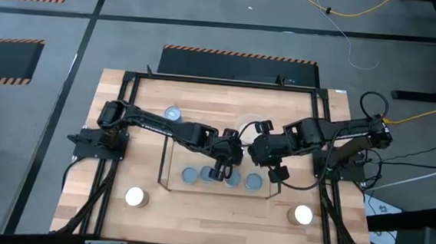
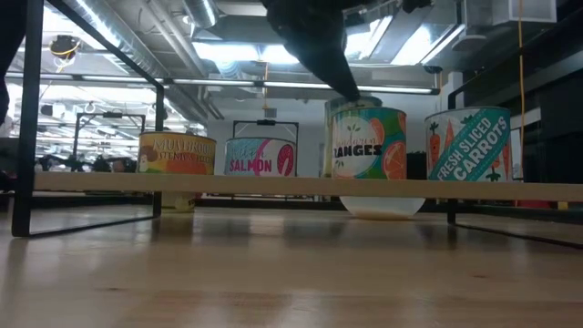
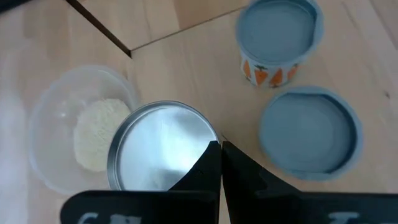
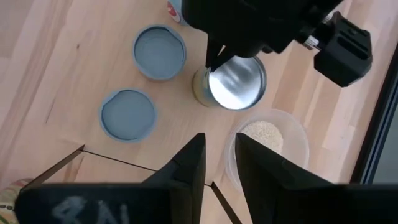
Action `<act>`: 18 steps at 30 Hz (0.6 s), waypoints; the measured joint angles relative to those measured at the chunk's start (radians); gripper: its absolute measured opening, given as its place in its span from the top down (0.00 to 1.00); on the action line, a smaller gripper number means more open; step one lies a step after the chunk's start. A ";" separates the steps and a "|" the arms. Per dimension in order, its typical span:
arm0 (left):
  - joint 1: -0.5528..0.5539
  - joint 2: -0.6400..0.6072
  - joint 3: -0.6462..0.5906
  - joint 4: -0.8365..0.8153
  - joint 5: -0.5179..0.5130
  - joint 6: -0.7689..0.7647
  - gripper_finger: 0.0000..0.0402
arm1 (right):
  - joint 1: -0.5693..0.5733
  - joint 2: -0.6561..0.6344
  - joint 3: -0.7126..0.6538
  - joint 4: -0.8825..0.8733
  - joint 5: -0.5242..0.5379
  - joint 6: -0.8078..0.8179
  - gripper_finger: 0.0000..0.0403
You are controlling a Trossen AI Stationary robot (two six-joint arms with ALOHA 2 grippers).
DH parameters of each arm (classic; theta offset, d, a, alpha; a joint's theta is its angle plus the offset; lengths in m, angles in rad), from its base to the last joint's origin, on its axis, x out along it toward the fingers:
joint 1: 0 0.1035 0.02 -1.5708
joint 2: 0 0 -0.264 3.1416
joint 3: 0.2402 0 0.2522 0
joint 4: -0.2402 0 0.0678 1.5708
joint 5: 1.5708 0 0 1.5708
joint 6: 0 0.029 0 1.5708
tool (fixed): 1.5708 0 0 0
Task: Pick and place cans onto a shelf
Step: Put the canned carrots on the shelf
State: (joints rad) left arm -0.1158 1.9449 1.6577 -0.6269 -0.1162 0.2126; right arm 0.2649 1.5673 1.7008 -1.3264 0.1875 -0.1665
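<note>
The shelf (image 1: 166, 155) is a black-rod rack with a wooden top in the middle of the table. Several cans stand in a row on it. In the low view they are a mushroom can (image 2: 178, 153), a salmon can (image 2: 261, 157), an oranges can (image 2: 367, 141) and a carrots can (image 2: 469, 144). My left gripper (image 1: 225, 169) is shut, its tips at the silver top of a can behind the oranges can (image 3: 158, 149). My right gripper (image 4: 221, 146) hovers above the shelf beside it, open by a narrow gap and empty. My left gripper's shut fingertips (image 3: 217, 152) meet the top rim (image 3: 211, 134) of the silver-topped can. They come from above, slanting down. The can stands upright on the shelf. Whether the tips pinch the rim or only rest on it, I cannot tell.
A clear dish with tan contents (image 4: 273, 140) sits on the table behind the shelf, close to the oranges can. A blue-topped can (image 1: 173, 113) stands beyond the shelf's far left corner. Two white-topped cans (image 1: 135, 198) (image 1: 303, 215) stand near the table's front corners.
</note>
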 joint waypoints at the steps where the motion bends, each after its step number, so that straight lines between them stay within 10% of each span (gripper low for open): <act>1: 0.000 0.002 0.000 0.003 -0.001 0.000 1.00 | 0.000 0.000 0.000 0.000 0.000 0.000 0.77; 18: 0.000 0.007 0.000 0.020 -0.028 0.000 0.84 | 0.000 0.000 0.000 0.000 0.000 0.001 0.77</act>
State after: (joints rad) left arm -0.1162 1.9514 1.6577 -0.6064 -0.1440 0.2127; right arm 0.2649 1.5673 1.7008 -1.3262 0.1879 -0.1658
